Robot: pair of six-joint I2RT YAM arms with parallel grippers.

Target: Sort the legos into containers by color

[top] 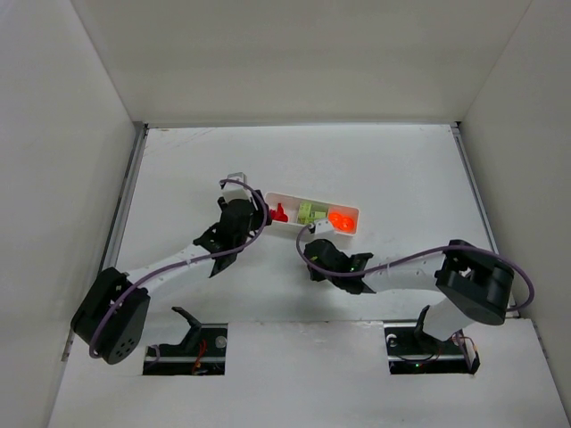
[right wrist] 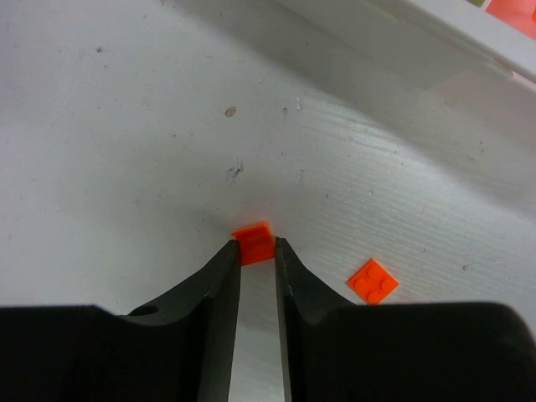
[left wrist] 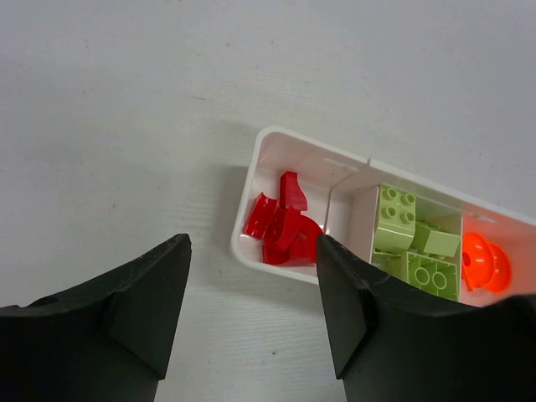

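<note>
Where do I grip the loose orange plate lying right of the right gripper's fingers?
Pinch the orange plate across two opposite side edges, coming straight down. It lies flat, studs up, and thin, so only the edges offer purchase. It sits diagonal to the right gripper, so probably rotate the wrist first.

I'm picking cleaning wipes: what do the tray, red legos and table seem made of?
Tray: smooth white plastic, slightly glossy; its thin walls glow pinkish beside the red pieces. Red legos: glossy, seemingly opaque plastic with bright highlights. Table: probably painted wood or laminate, matte; faint grain lines and scuffs.
</note>
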